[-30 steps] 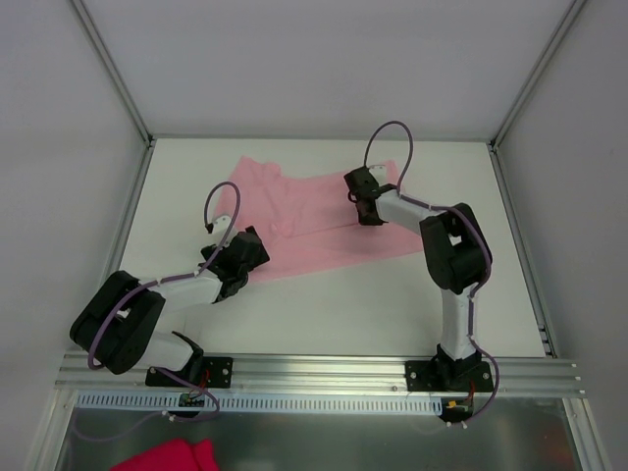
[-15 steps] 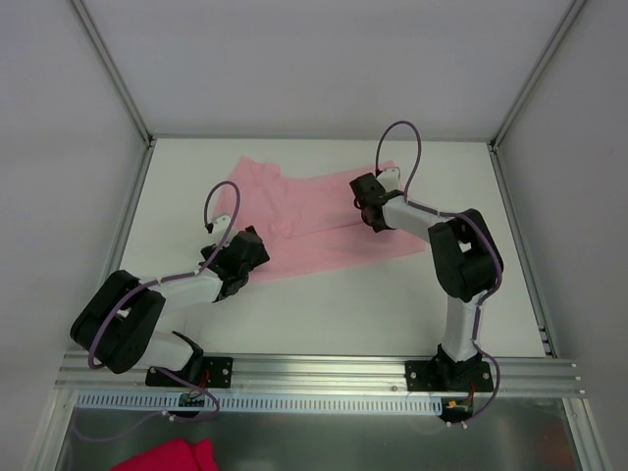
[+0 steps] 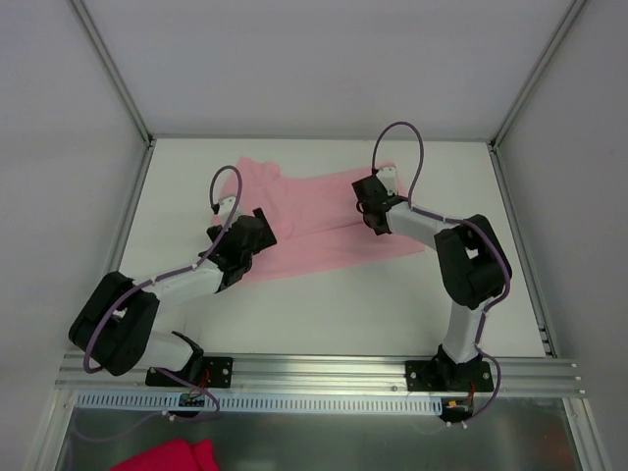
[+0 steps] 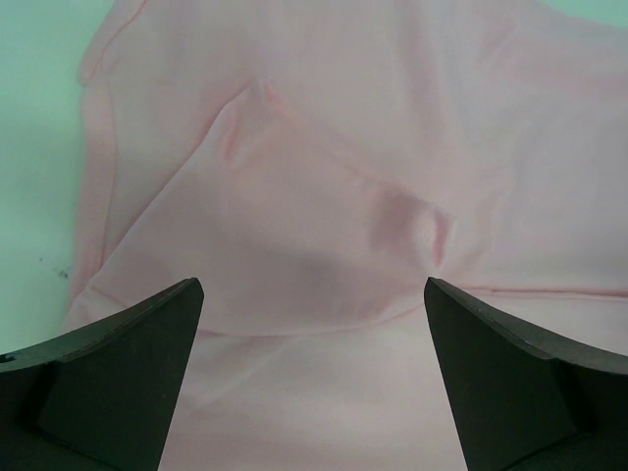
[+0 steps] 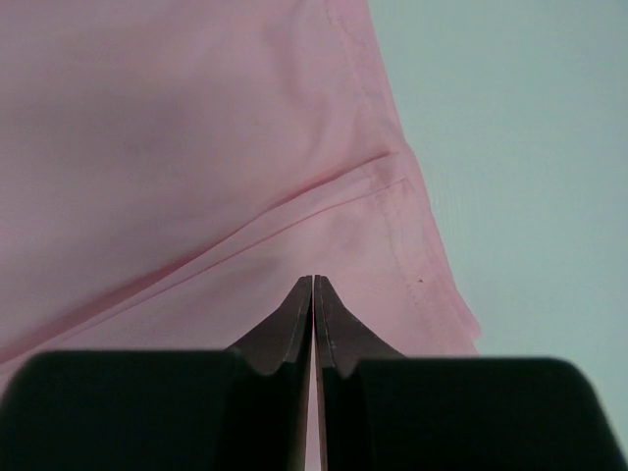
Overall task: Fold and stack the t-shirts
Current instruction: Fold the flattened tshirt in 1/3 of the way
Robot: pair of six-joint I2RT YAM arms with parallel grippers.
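- The pale pink t-shirt [image 3: 314, 211] lies partly folded on the far half of the table [image 3: 324, 314], with creases and a small pucker [image 4: 437, 231] near its middle
- Over the last second the left gripper [image 4: 312, 289] has moved from the shirt's near left edge further onto the cloth, toward its middle; its jaws stand wide apart and hold nothing, and the pucker sits just ahead of them
- The right gripper [image 5: 313, 283] has slid a short way toward the shirt's right edge, and that arm's elbow has swung outward; its fingertips are pressed together just by the stitched hem [image 5: 324, 194] there, and whether any fabric is caught between them cannot be told
- The shirt's outline has hardly shifted meanwhile, so this looks like positioning or smoothing, not a fold
- Judged from how the shirt lies, the first fold is already made; the left jaws seem placed to take hold near the middle creases
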